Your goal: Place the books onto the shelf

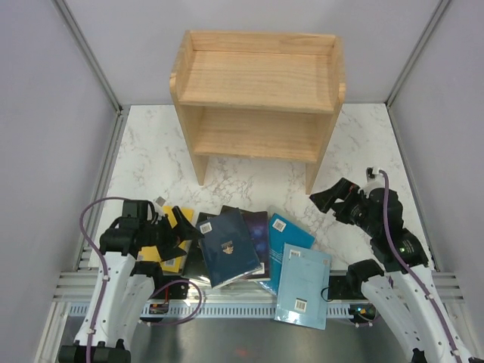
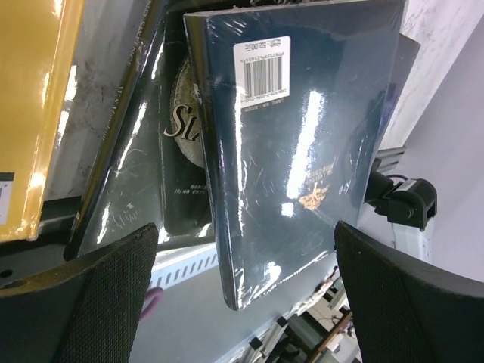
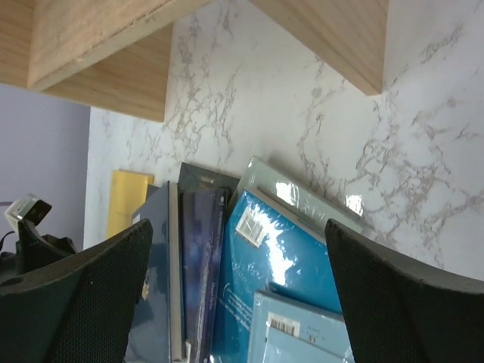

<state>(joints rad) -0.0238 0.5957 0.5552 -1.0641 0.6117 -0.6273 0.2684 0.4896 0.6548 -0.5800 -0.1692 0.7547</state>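
At the near edge of the table, between the two arms, the books lie flat in one overlapping pile. None is on the shelf yet: both tiers are bare, so I judge the task is at its start and every book is left to move. The shelf stands at the far side, its open front facing the pile, well apart from it.

The navy book is on top, with its long axis near to far and its far end leaning a little left. The teal book and the light blue book are to its right, their far ends leaning right; the light blue one's near end hangs over the table edge. The yellow book is at the left, partly under the left gripper.

Both jaws are spread wide and hold nothing. The right gripper is near the shelf's right leg, pointing toward the pile.
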